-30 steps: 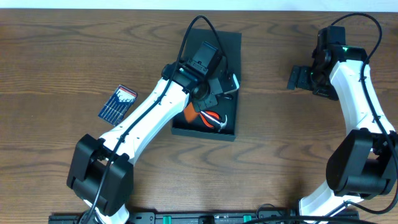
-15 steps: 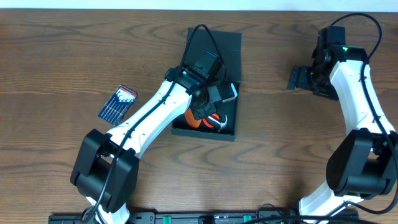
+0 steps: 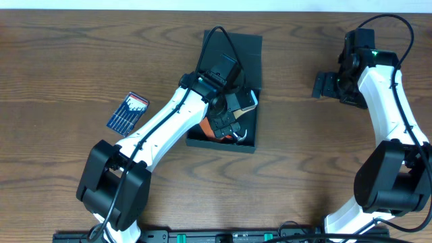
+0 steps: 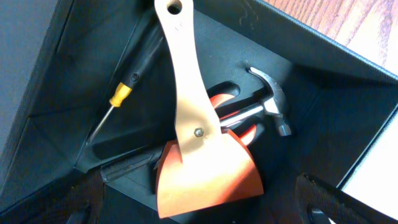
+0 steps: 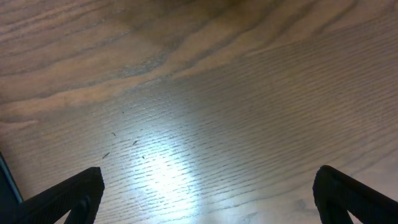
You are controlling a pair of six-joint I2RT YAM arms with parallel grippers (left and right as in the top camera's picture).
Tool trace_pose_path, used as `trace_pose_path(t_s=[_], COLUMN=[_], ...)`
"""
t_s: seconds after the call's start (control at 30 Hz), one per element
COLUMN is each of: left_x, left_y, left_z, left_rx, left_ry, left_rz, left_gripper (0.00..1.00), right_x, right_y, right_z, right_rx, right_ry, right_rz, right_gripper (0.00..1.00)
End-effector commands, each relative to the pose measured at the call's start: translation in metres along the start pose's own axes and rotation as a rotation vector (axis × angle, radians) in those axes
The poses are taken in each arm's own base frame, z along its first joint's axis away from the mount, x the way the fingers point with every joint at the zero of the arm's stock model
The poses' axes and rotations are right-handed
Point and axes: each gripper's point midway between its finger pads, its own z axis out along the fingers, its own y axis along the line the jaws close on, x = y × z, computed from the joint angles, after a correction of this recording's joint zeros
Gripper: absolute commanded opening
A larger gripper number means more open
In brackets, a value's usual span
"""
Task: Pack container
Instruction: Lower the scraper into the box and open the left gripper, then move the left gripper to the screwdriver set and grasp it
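The container (image 3: 237,46), a dark square box with its flap lid folded back, lies in the middle of the table. My left gripper (image 3: 228,120) hangs above it, open. In the left wrist view its fingers (image 4: 78,200) stand wide on either side of a scraper (image 4: 199,155) with a tan handle and an orange-lit blade; neither touches it. The scraper rests on a claw hammer (image 4: 272,107) on the container floor (image 4: 314,134). A black-handled screwdriver (image 4: 127,87) lies along the back wall. My right gripper (image 3: 322,85) is open over bare table, far right of the box.
A flat blue pack of small screwdrivers (image 3: 127,111) lies on the wooden table (image 3: 61,61) left of the box. The right wrist view shows only wood grain (image 5: 205,112) between the right gripper's (image 5: 208,199) wide fingers.
My left gripper first sank slightly over the box, then went from shut on the scraper to open, leaving the scraper lying in the container. The right arm has not moved.
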Motion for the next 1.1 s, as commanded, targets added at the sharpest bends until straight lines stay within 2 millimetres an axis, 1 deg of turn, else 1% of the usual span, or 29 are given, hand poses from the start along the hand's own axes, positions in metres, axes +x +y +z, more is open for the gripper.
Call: trace_pose_path(t_s=[0.0, 0.1, 0.17, 0.23, 0.27, 0.33, 0.37, 0.47, 0.5, 0.57, 0.63, 0.67, 0.7, 0.8, 0.83, 0.93, 1.07], left_x=[0.005, 0.006, 0.004, -0.001, -0.002, 0.002, 0.009, 0.04, 0.056, 0.09, 0.127, 0.144, 0.157, 0.186, 0.195, 0.21, 0.221], left_y=[0.001, 0.015, 0.03, 0.044, 0.053, 0.069, 0.077, 0.102, 0.11, 0.125, 0.135, 0.138, 0.141, 0.15, 0.153, 0.158, 0.16], left_z=[0.002, -0.007, -0.02, -0.039, -0.054, -0.081, -0.097, -0.141, -0.156, -0.178, -0.189, -0.192, -0.189, -0.173, -0.165, -0.137, -0.099], left_rx=[-0.011, -0.092, -0.159, -0.206, -0.23, -0.265, -0.284, -0.34, -0.358, -0.396, -0.418, -0.418, -0.396, -0.336, -0.322, -0.271, -0.197], left_ry=[0.022, 0.041, 0.031, -0.01, -0.041, -0.083, -0.1, -0.133, -0.139, -0.14, -0.11, -0.092, -0.08, -0.033, -0.006, 0.065, 0.145], left_rz=[-0.003, -0.069, -0.134, -0.204, -0.264, -0.373, -0.434, -0.636, -0.719, -0.871, -0.974, -1.021, -1.045, -1.071, -1.072, -1.065, -1.055], left_gripper=[0.97, 0.99, 0.99, 0.98, 0.98, 0.98, 0.98, 0.98, 0.98, 0.98, 0.98, 0.99, 0.99, 0.99, 0.98, 0.99, 0.98], right_x=[0.002, 0.001, 0.001, 0.0, 0.0, -0.001, -0.001, -0.001, -0.001, -0.001, -0.001, -0.001, -0.001, -0.003, -0.004, -0.005, -0.006], right_y=[0.003, 0.003, 0.003, 0.003, 0.003, 0.003, 0.003, 0.003, 0.003, 0.003, 0.003, 0.003, 0.003, 0.004, 0.004, 0.004, 0.004], right_z=[0.001, 0.001, 0.001, 0.001, 0.001, 0.001, 0.001, 0.001, 0.001, 0.001, 0.001, 0.001, 0.001, 0.001, 0.001, 0.001, 0.001], right_rx=[-0.004, -0.005, -0.005, -0.006, -0.006, -0.007, -0.007, -0.007, -0.007, -0.007, -0.007, -0.007, -0.007, -0.009, -0.009, -0.01, -0.011], right_ry=[0.004, 0.001, 0.0, -0.003, -0.004, -0.006, -0.006, -0.006, -0.006, -0.005, -0.006, -0.006, -0.007, -0.015, -0.018, -0.023, -0.026], right_rz=[-0.021, -0.021, -0.024, -0.024, -0.023, -0.023, -0.024, -0.024, -0.024, -0.024, -0.023, -0.023, -0.023, -0.022, -0.022, -0.022, -0.021], right_gripper=[0.99, 0.99, 0.99, 0.99, 0.99, 0.99, 0.99, 0.99, 0.99, 0.99, 0.99, 0.99, 0.99, 0.99, 0.99, 0.99, 0.99])
